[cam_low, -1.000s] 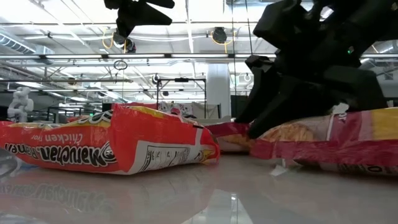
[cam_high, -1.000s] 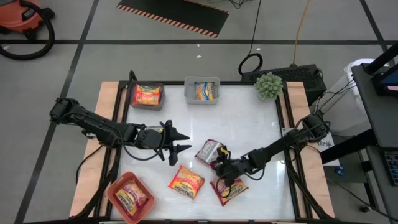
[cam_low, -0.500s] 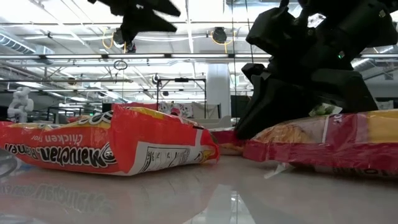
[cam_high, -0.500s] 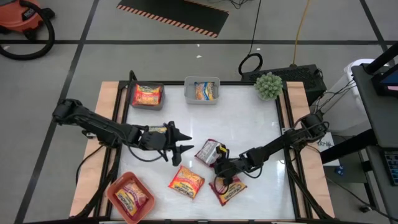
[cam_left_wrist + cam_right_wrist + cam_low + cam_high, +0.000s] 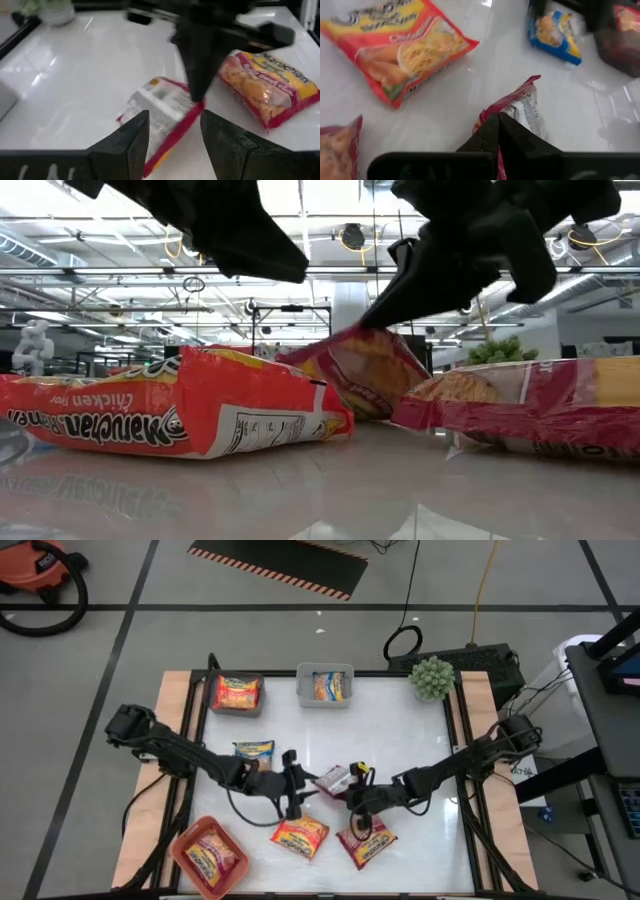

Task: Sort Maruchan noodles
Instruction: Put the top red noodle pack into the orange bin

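White tabletop (image 5: 400,730): my right gripper (image 5: 356,797) is now lifting the silvery-pink plastic noodle packet (image 5: 332,779), pinched by its edge, near centre; my left gripper (image 5: 297,802), fingers spread and empty, has closed in beside it.

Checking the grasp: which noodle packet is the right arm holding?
The pink-edged packet at table centre, tilted up with one edge pinched in the right gripper; the others lie flat, ungripped.
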You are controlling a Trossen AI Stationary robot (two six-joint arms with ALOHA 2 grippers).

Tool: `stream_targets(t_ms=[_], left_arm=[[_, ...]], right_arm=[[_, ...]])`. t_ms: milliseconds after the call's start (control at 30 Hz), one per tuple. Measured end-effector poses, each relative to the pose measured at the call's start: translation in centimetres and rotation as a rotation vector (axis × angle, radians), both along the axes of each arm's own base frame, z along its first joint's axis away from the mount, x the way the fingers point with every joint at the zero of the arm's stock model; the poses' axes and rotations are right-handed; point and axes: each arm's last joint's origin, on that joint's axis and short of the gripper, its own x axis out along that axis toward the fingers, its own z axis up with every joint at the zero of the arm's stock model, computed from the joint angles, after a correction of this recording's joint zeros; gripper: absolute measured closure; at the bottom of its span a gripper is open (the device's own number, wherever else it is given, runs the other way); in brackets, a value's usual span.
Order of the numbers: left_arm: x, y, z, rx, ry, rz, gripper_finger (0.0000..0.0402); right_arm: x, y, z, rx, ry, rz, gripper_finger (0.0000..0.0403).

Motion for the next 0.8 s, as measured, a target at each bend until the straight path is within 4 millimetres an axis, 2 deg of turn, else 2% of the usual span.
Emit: stream_targets(t_ms=[133, 367, 467, 667, 800], left_arm=[[0.7, -1.1, -1.3, 0.069, -0.011, -0.054, 0.0201], [1.4, -2.0, -3.4, 0.189, -0.014, 0.006, 0.0108], [1.5, -2.0, -4.0, 0.213, 0.004, 0.024, 0.0080], [1.9, -2.0, -6.0, 0.266, 0.047, 0.041, 0.0071], [2.2, -1.9, -6.3, 0.295, 0.029, 0.072, 0.0071]], right_arm=[[0.0, -0.6, 0.5, 0.006, -0.009, -0.014, 0.0402], [0.4, -1.6, 0.5, 0.037, 0.011, 0.011, 0.0403], [0.5, -2.1, 0.5, 0.036, 0.011, 0.003, 0.0403], [0.6, -2.5, 0.6, 0.032, 0.006, -0.005, 0.0403], [0.7, -2.4, 0.6, 0.037, 0.002, 0.000, 0.0403]])
